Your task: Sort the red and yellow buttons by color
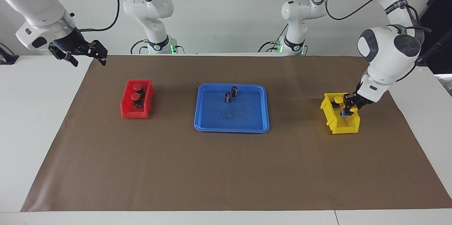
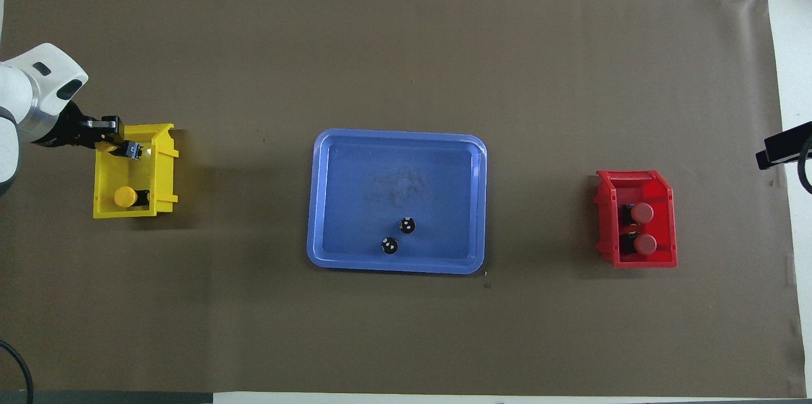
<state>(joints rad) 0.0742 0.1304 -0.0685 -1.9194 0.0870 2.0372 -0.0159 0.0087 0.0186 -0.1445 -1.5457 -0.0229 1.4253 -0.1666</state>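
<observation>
The left gripper (image 1: 346, 109) is clenched on a yellow button (image 1: 349, 108), holding it above the yellow bin (image 1: 333, 123) at the left arm's end of the table. The held button lies tilted, its long axis slanting across the bin, dark base (image 2: 134, 150) toward the tray and yellow cap back between the fingers; the cap is largely hidden by them. A second yellow button (image 2: 126, 196) sits in the same bin, in the end nearer the robots, apart from the held one; its cap faces the left arm's end of the table. The bin's walls lie below the gripper. The blue tray (image 1: 204, 120) lies at mid-table with two dark cylinders (image 1: 230, 94) standing upright in its part nearer the robots. The red bin (image 1: 128, 112) lies toward the right arm's end and holds two red buttons (image 1: 136, 91) side by side. The right gripper (image 1: 82, 52) waits with jaws released, raised over the paper sheet's (image 1: 226, 168) side edge, well apart from the red bin.
</observation>
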